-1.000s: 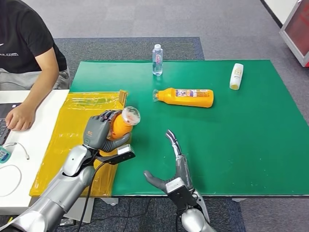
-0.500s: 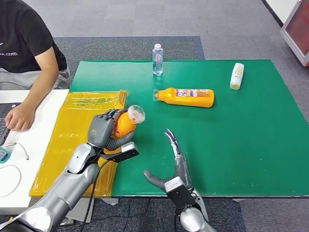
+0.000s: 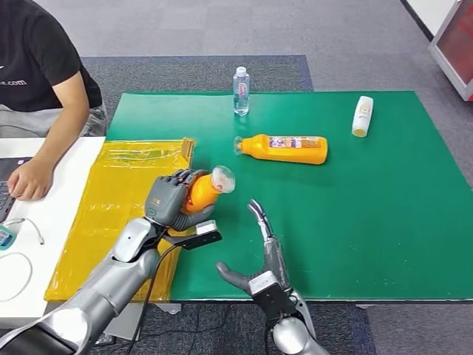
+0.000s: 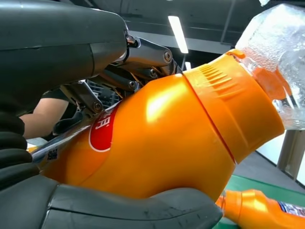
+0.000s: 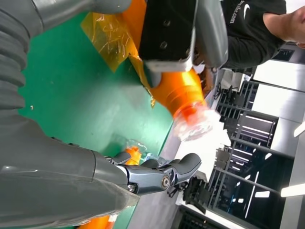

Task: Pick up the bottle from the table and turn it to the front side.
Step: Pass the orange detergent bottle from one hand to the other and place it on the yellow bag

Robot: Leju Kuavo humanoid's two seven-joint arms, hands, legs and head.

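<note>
Head view: the left hand (image 3: 167,200) grips the orange bottle (image 3: 203,191) around its body, lifted over the near left of the green table (image 3: 390,222), its clear cap (image 3: 224,178) aimed right, likely for turning. The right hand (image 3: 262,259) waits spread nearby, holding nothing.

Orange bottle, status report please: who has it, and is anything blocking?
Left hand grips orange bottle off the table, clear cap toward right hand. Right hand open, empty, apart from it. Nothing between them.
</note>
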